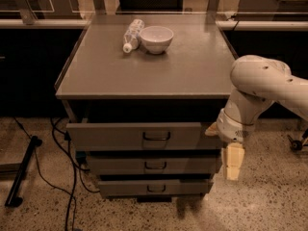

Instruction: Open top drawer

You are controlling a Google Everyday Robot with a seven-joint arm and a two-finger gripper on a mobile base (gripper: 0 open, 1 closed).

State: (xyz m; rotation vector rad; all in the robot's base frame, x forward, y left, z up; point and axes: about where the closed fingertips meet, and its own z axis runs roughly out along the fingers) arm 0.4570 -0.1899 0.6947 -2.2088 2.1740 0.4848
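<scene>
Grey sheet metal makes up the top drawer (120,136), the widest and tallest of 3 fronts stacked under the desk (144,76). Its front stands forward of the cabinet body, with a dark gap showing above it, so by my reading it is already drawn out part of the way. A front like this is stiff and will not flex, and I expect it to run on slides, straight out toward the camera. How heavy it is depends on its contents, which are hidden. The painted face looks smooth and would be slippery for a pinch on a bare edge. The sound place to take hold is the dark pull handle (156,136) at its centre, a rigid bar that a hooking grip can draw on squarely without skewing the drawer.

Below it sit the mid-sized drawer front (120,165) and the smallest drawer front (125,187), both set further back.

The tool (234,161) hangs just beside the right end of the top drawer, pointing down toward the floor (269,201), well apart from the handle. It is released, but I cannot tell whether it touches the drawer's edge. The white arm (260,81) bends in from the right.

On the desk, toward the back, a white bowl (156,39) stands beside a lying bottle (132,34). A jerky pull could shake both. Dark cables (62,177) trail on the floor at the left.
</scene>
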